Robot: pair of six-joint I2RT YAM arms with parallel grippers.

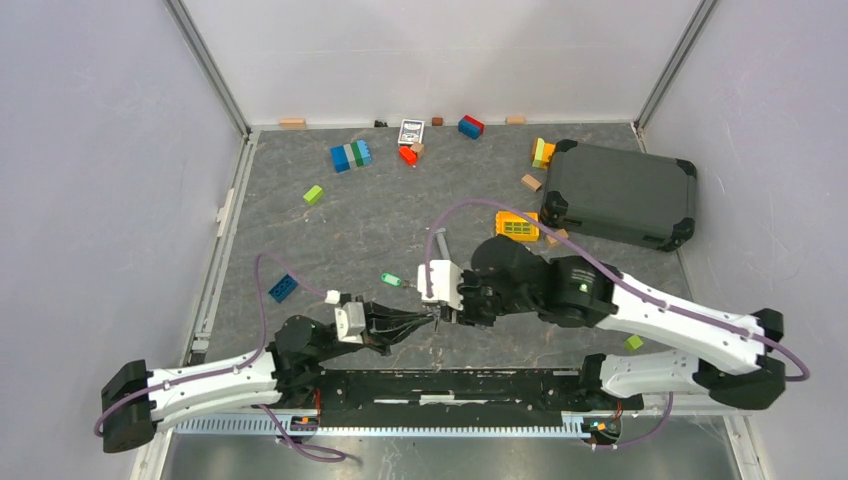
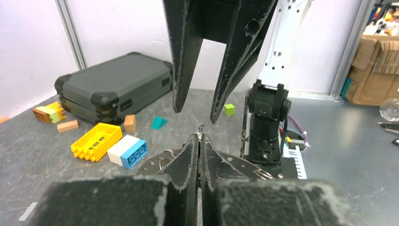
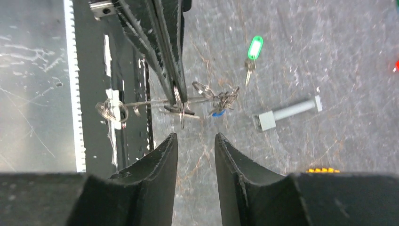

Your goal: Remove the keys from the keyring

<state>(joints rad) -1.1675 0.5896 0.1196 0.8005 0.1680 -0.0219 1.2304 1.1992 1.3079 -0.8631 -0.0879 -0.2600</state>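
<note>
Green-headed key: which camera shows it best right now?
Right wrist. The green-headed key lies in the open, with its head and metal blade both distinct. Top external shows the key much smaller, though still recognisable. Left wrist does not show it.

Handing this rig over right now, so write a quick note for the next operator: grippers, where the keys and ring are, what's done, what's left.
Left gripper: shut, pinching the keyring bunch between the two arms.
Right gripper: open, empty, pointed at the left one's tips.
Keys: a green-headed key lies loose on the table, apart from the bunch; the other keys sit clustered on the ring.
Done: apparently one key off.
Left: free the rest.
</note>
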